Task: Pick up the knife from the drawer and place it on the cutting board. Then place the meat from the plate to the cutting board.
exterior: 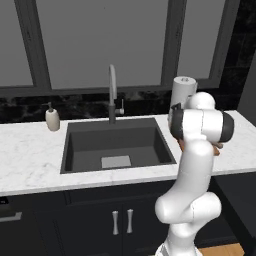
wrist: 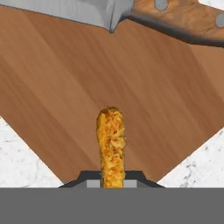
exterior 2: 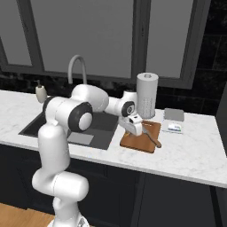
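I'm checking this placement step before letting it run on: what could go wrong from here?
The small orange-brown lump of meat hangs pinched between the shut gripper over the reddish-brown wooden cutting board, near its corner; an early release might drop it onto the white marble counter. Moving forward could bump the wooden-handled steel knife lying on the board.

The arm (exterior: 192, 175) is glossy white, built of thick rounded segments that swell into bulbous joints. Dark grey caps and bands mark the joints, the largest a round dark disc at the elbow. The wrist (exterior 2: 128, 108) carries a small dark circular face. The hand below it is a boxy white block with grey detailing.
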### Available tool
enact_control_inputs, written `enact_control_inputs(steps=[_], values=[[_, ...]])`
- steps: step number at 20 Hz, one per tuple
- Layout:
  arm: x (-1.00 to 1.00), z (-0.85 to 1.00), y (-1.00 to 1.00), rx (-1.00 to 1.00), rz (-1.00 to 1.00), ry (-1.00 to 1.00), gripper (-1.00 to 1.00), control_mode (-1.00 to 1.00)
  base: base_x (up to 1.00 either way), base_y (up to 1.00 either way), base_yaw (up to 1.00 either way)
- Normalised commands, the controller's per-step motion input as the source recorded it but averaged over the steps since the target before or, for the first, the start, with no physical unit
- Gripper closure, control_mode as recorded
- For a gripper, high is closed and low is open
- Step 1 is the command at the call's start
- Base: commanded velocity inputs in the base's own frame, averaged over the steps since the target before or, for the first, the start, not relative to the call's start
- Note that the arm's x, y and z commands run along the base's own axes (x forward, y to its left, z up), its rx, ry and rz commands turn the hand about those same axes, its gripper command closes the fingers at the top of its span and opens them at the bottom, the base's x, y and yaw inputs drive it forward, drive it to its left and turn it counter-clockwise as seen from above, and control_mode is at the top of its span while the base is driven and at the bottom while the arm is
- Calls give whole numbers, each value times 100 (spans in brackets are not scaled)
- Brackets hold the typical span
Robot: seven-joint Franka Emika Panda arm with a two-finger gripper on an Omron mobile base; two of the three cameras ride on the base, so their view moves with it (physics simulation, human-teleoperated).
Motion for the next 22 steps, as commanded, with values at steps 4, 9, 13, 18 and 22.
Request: enact_control_inputs(steps=[4,9,13,18,22], values=[[25,-1,-21,0,0,0,100,-100,0,0,0],[15,-32,-2,0,0,0,100,-100,0,0,0],[6,-36,-3,0,0,0,100,-100,0,0,0],[1,-1,0,0,0,0,-100,-100,0,0,0],[1,1,0,0,0,0,-100,-100,0,0,0]])
